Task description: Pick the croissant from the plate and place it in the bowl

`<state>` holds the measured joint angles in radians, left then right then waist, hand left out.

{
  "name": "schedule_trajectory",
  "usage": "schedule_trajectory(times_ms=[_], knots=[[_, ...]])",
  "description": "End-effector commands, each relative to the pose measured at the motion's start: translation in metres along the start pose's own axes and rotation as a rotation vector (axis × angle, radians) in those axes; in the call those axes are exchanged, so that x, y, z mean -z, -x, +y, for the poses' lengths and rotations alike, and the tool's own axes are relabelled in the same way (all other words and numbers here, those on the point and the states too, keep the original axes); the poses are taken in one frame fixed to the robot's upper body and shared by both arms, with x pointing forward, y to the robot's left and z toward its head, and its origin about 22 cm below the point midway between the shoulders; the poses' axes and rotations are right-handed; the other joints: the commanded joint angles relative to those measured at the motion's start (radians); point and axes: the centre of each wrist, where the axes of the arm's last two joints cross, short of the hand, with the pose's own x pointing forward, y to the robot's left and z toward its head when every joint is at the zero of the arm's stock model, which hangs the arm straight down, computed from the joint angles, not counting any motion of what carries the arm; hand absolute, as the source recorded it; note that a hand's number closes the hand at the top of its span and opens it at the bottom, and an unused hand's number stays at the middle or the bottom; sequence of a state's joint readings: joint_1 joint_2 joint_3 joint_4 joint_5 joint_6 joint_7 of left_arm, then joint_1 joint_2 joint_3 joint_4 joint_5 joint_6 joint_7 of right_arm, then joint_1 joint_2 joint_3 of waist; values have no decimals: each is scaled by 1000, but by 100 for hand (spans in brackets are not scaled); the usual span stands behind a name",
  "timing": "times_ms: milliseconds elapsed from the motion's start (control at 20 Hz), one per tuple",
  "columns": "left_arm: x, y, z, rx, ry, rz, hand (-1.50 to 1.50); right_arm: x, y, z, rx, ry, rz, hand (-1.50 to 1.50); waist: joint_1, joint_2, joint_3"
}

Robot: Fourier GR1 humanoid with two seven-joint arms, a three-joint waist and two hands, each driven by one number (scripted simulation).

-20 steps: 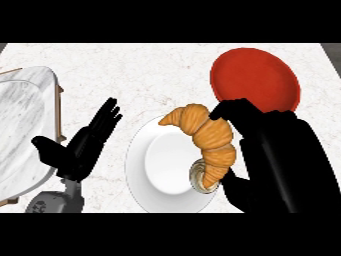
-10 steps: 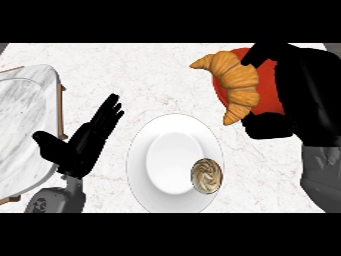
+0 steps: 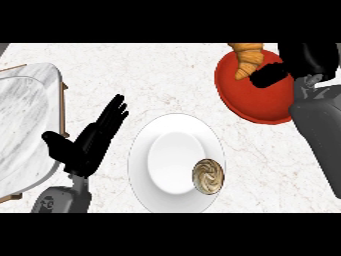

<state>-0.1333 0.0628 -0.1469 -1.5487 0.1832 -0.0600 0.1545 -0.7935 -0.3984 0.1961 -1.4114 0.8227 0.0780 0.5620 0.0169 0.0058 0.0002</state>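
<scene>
Head view: croissant [image 3: 247, 59] clamped in right hand [image 3: 306, 62] fingers above far rim of red bowl [image 3: 258, 95], left hand [image 3: 84, 145] resting open; early release risks tipping it onto desk [image 3: 151, 75] beyond.

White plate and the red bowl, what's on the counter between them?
Nothing: in the head view only bare marble counter separates the white plate from the red bowl.

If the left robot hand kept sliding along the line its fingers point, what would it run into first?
Probably nothing. The left robot hand rests open, its fingers aimed up and slightly right over bare marble counter. That line passes left of the white plate and well short of the red bowl, though the hand's height is unclear.
</scene>
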Motion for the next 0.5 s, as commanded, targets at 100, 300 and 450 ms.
schedule_trajectory(times_ms=[100,300,450], knots=[[5,0,8,-1,17,3,0,47,18,32,-96,1,18,150,16,5,-1],[5,-2,-1,-6,29,-13,0,47,67,71,-201,-98,94,150,22,8,0],[8,-8,-9,-10,50,-13,0,65,70,69,-128,-179,235,150,37,13,1]])
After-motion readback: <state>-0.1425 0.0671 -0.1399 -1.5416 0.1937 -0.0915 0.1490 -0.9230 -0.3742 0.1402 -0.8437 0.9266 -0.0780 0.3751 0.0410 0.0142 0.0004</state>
